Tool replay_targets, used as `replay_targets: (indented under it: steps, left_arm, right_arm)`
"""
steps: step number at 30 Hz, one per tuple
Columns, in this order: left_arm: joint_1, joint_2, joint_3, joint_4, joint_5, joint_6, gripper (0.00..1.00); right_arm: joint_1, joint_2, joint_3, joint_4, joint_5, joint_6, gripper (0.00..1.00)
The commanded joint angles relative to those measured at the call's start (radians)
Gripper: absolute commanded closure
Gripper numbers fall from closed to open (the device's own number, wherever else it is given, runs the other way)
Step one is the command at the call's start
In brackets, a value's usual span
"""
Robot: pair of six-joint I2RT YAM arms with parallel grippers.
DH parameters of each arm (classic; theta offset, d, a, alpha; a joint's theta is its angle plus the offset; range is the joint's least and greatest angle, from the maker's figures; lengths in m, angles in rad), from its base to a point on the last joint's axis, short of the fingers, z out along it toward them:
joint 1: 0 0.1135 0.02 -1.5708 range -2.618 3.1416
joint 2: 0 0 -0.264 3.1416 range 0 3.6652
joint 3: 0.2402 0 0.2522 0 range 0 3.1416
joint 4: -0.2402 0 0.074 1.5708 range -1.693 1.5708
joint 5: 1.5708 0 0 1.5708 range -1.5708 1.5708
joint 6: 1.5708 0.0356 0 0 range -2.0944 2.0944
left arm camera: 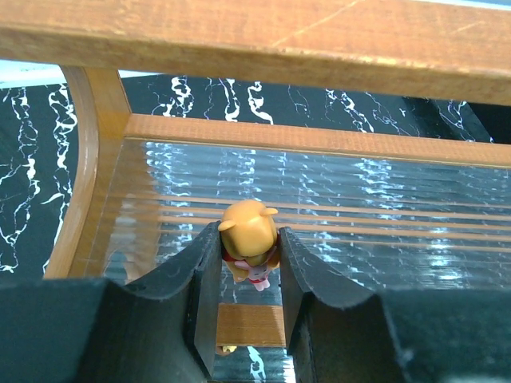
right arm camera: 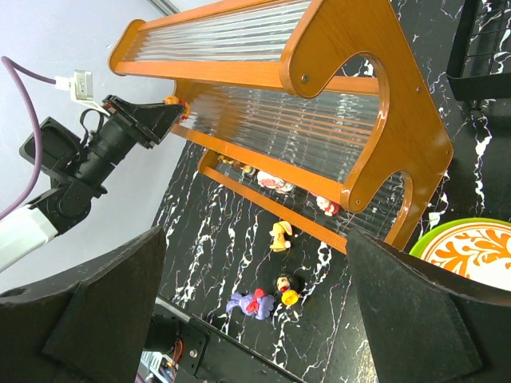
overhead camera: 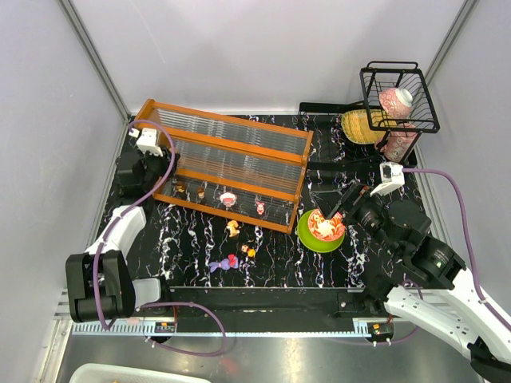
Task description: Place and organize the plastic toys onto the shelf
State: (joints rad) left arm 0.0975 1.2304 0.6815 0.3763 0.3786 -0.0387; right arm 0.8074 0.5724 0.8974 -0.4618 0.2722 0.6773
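Observation:
The orange-framed shelf stands at the back left, and shows in the left wrist view and the right wrist view. My left gripper is shut on an orange-yellow figurine and holds it over the clear middle panel at the shelf's left end. Several toys stand on the lower tier. A yellow toy, a black-haired toy and a purple toy lie on the table in front. My right gripper is open and empty beside the green plate.
A green plate with a red-patterned bowl sits right of the shelf. A black wire basket holding pink bowls stands at the back right, with a yellow object beside it. Grey walls close in left, right and back.

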Motion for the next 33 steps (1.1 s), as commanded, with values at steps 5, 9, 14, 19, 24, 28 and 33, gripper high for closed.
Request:
replay_targets:
  steps: [5,9,14,19,24,28,33]
  left_arm:
    - [-0.025,0.011,0.006,0.062,0.008,0.003,0.99]
    - [-0.030,0.017,0.010,0.058,0.002,0.008,0.99]
    - [-0.030,0.027,0.015,0.052,0.002,0.011,0.99]
    - [-0.032,0.034,0.018,0.038,-0.009,0.022,0.98]
    - [-0.032,0.038,0.026,0.021,-0.017,0.026,0.93]
    - [-0.030,0.040,0.026,0.018,-0.021,0.030,0.86]
    - [-0.031,0.041,0.027,0.016,-0.027,0.033,0.80]
  right_arm:
    - [-0.005,0.006,0.008,0.003,0.022,-0.015,0.00]
    - [-0.005,-0.002,0.005,0.003,0.025,-0.013,0.00]
    - [-0.005,-0.011,-0.005,0.003,0.025,-0.010,0.00]
    - [-0.005,-0.020,-0.008,0.002,0.024,-0.008,0.00]
    - [-0.005,-0.025,-0.011,0.000,0.022,-0.008,0.00]
    - [-0.005,-0.029,-0.012,-0.003,0.022,-0.010,0.00]
    - [-0.005,-0.034,-0.014,-0.005,0.027,-0.012,0.00]
